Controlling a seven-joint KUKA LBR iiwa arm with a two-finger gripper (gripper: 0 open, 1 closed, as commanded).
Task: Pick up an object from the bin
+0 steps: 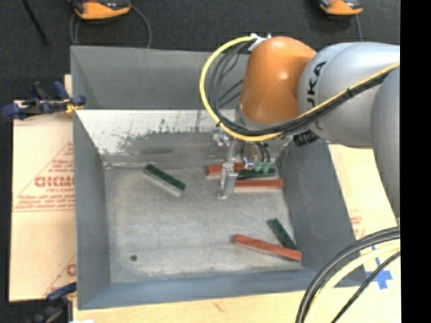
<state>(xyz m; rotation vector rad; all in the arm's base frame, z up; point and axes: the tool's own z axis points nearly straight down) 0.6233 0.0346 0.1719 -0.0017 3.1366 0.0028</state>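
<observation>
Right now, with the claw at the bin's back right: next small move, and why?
Probably ease straight down a little. The claw hangs above the left part of a flat red bar, with a green piece close behind it. The bar lies on the bin floor, not yet lifted, so descending likely comes first.

The arm (pixel 357 93) is fat, round and silver-grey, with black letters (pixel 315 81) on it. Its end wears a smooth orange cover (pixel 273 79). Yellow and black cables (pixel 209 73) loop around it. The gripper (pixel 225 188) is thin grey metal.
</observation>
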